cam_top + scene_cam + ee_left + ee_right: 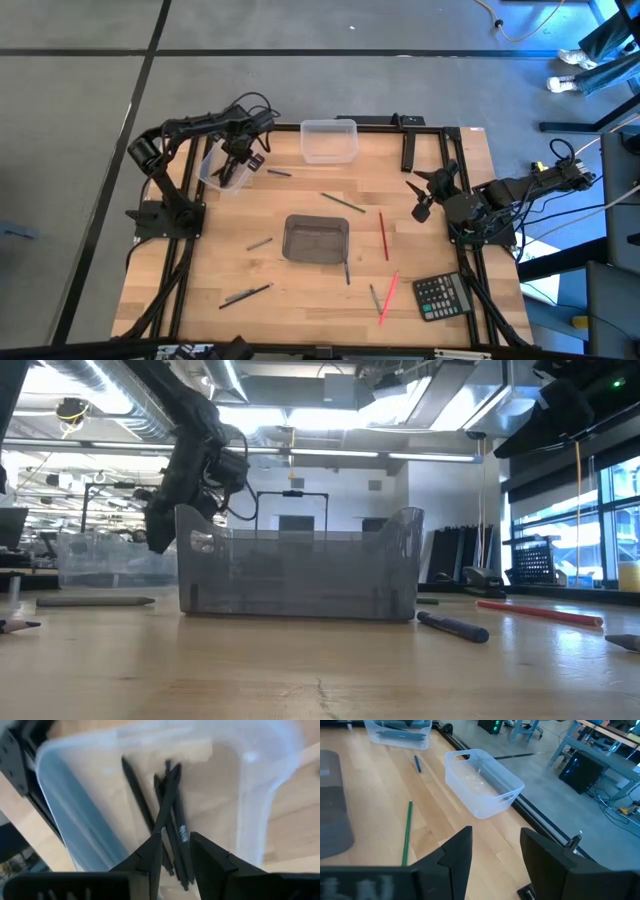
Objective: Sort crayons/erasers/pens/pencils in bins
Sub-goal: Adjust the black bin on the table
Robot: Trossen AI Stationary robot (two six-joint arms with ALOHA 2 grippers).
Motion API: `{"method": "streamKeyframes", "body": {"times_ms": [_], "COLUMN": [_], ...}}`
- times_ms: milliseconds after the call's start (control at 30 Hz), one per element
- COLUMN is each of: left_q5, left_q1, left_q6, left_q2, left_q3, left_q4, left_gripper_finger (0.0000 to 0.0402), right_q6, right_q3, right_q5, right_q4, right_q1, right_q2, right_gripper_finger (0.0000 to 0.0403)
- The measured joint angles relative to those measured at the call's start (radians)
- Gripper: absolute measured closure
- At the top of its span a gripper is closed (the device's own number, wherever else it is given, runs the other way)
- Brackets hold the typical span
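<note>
over the left bin (75, 835) with the left gripper (174, 851), fingers parted and holding nothing, a narrow gap between them. directly beyond the fingertips, inside that bin: a small heap of black sticks (170, 815), thin and dark, crossed over one another, long axes running roughly away from the gripper along the bin's length. one stick leaning across the rest, close against one fingertip, hard to say whether touching. looks like a drop just made, so likely next a lift straight clear of the clear walls.

out on the table, seen from above: left gripper (238, 160) moving above the left bin (212, 178) at the table's left edge. nearest loose piece to it a short dark stick (279, 173) just beside the bin, lying roughly crosswise, easy reach for the left arm. farther in, a grey stick (259, 243) beside the smoky bin (316, 239) at centre, and a dark pair (246, 294) toward the front edge.

across on the right: right gripper (424, 196) waiting at the table's right side, fingers partly open, empty. closer to that arm a green pencil (343, 202), a red stick (383, 236) lying lengthwise, a pink one (388, 297) near the calculator (443, 296). at the far edge, the second clear bin (328, 140), contents unclear.
</note>
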Motion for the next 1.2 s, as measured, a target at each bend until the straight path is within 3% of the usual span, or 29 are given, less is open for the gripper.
{"method": "streamKeyframes", "body": {"times_ms": [233,400,567,667,767,867,967,1100,1200], "left_q5": [-0.048,-0.021,0.031,0.026,0.026,0.025,0.03,0.071,0.144], "left_q1": [-0.054,-0.081,-0.125,-0.17,-0.234,-0.322,-0.423,-0.522,-0.565], "left_q6": [0.002,0.002,0.101,0.198,0.288,0.343,0.376,0.42,0.42], "left_q2": [0.0,0.0,0.0,-0.001,-0.001,-0.001,0.0,0.0,0.0], "left_q3": [0.144,0.248,0.348,0.371,0.35,0.279,0.209,0.175,0.175], "left_q4": [0.001,-0.001,0.011,0.134,0.306,0.514,0.704,0.828,0.868], "left_gripper_finger": [0.0311,0.0311,0.0311,0.0311,0.0311,0.0311,0.0311,0.0311,0.0311], "right_q6": [-0.002,-0.011,-0.04,-0.03,-0.025,-0.023,0.004,0.113,0.103], "right_q3": [0.0,0.0,0.0,0.0,-0.005,-0.035,-0.063,-0.067,-0.067], "right_q5": [0.011,0.113,0.008,-0.035,-0.001,0.063,0.031,-0.011,0.007], "right_q4": [0.014,0.042,0.042,0.042,0.046,0.093,0.131,0.139,0.17], "right_q1": [-0.002,-0.029,-0.061,-0.076,-0.082,-0.082,-0.082,-0.082,-0.082], "right_q2": [0.0,-0.001,0.0,0.003,0.015,0.031,0.046,0.05,0.05], "right_gripper_finger": [0.0232,0.0232,0.0232,0.0232,0.0232,0.0232,0.0232,0.0232,0.0232]}}
